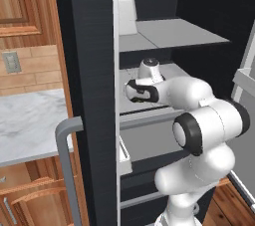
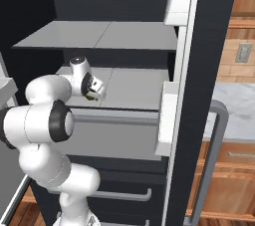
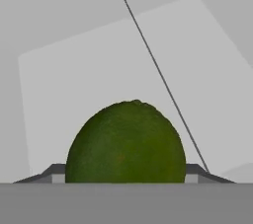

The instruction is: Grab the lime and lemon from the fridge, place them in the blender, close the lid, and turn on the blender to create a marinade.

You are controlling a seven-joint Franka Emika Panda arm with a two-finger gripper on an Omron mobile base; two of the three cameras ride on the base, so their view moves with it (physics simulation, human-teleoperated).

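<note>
One lime (image 3: 126, 141) is sitting clamped between your gripper (image 3: 126, 176) fingers at six o'clock, over the fridge (image 1: 89, 70) shelf (image 2: 134, 88). Only plain gray fridge surface is at three o'clock.

In the hand view the lime (image 3: 126, 144) covers most of both fingers (image 3: 52, 174), so whether their pads touch it cannot be told, and its lower part is cut off. In the base views the lime is too small to make out at the gripper (image 2: 92, 90). The fridge (image 1: 89, 70) runs past every edge.
</note>
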